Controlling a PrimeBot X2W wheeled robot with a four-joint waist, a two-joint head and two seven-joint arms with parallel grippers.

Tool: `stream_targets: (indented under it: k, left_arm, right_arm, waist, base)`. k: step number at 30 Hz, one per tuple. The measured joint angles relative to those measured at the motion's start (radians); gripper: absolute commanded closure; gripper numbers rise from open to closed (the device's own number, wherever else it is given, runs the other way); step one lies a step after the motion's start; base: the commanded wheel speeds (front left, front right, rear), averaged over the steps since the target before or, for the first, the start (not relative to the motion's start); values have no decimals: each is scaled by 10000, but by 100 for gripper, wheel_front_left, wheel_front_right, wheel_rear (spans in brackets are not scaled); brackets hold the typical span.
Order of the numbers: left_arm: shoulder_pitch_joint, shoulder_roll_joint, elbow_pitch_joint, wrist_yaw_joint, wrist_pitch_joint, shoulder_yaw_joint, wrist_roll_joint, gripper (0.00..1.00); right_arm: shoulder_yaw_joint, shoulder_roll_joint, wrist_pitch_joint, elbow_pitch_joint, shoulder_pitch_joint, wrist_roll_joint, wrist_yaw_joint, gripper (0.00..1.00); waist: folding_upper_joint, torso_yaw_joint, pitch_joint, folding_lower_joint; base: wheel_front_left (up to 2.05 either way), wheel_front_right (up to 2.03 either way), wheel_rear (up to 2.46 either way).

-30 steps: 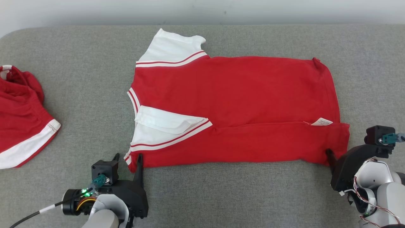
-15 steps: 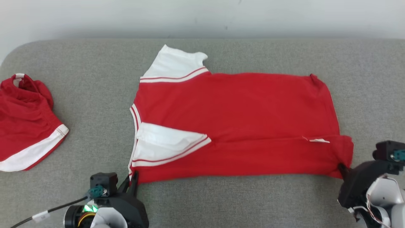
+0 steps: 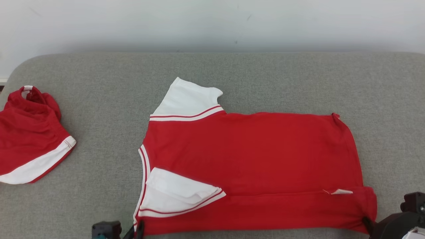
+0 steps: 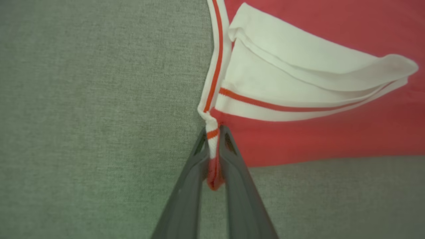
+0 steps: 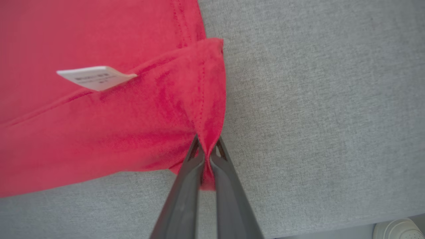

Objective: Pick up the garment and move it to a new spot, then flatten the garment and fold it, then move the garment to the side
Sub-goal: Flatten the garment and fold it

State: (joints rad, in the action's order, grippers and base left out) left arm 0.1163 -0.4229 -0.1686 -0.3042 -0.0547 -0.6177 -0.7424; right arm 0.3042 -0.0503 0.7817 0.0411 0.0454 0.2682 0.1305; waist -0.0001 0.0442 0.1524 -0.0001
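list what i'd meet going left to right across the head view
crumpled red-and-white garment → left gripper, pinching the shirt's near-left corner → red shirt → right gripper, pinching the near-right corner

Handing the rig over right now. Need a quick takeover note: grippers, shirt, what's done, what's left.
Left gripper: shut on the shirt, pinching its near corner at the neck end.
Right gripper: shut on the shirt's near hem corner.
Things: the shirt lies spread on the grey surface. Its near long edge is folded over, with the near sleeve tucked in and the label showing. The far sleeve sticks out. A second red garment lies bunched at the far left.
Done: flattened, one lengthwise fold in.
Left: finish folding, then move the shirt aside.
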Motion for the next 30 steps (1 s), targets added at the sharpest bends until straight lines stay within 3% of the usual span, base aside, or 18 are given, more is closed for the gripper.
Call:
stream_targets:
  k: [1,2,3,4,12,20,25,30]
  left_arm:
    - [-94,-13,0,-31,-10,-4,-33,67]
    - [-162,-17,-25,-42,-10,-13,-54,17]
    - [-224,-19,-56,-71,-12,-6,-75,0]
    - [-282,-15,-73,-136,-8,17,-88,0]
    - [-256,-144,31,-230,242,339,-157,0]
    - [933,-529,472,-104,75,685,-144,0]
    - [2379,-593,165,280,-265,848,-92,0]
    - [4192,-384,-782,867,-909,817,-176,0]
  right_arm:
    - [-15,2,-52,-113,52,50,0,100]
    - [-35,4,-130,-217,80,50,0,87]
    - [-63,2,-217,-303,106,50,0,55]
    - [-82,6,-328,-401,110,50,0,0]
    - [140,2,-694,-389,-307,-364,0,0]
    - [213,-12,38,790,-1599,-1049,0,0]
    - [-449,-146,453,617,-3025,-1193,0,0]
    - [-1022,-408,629,-642,-4804,-1220,-2,0]
  waist:
    - [0,-11,3,0]
    - [1,-18,6,1]
    - [1,-24,10,1]
    - [1,-25,12,0]
    - [1,16,-42,0]
    - [1,-10,48,0]
    - [1,-118,324,1]
    - [2,-278,836,1]
  base:
    - [0,0,0]
    - [0,0,0]
    - [0,0,0]
    - [0,0,0]
    - [0,0,0]
    - [0,0,0]
    - [0,0,0]
    - [0,0,0]
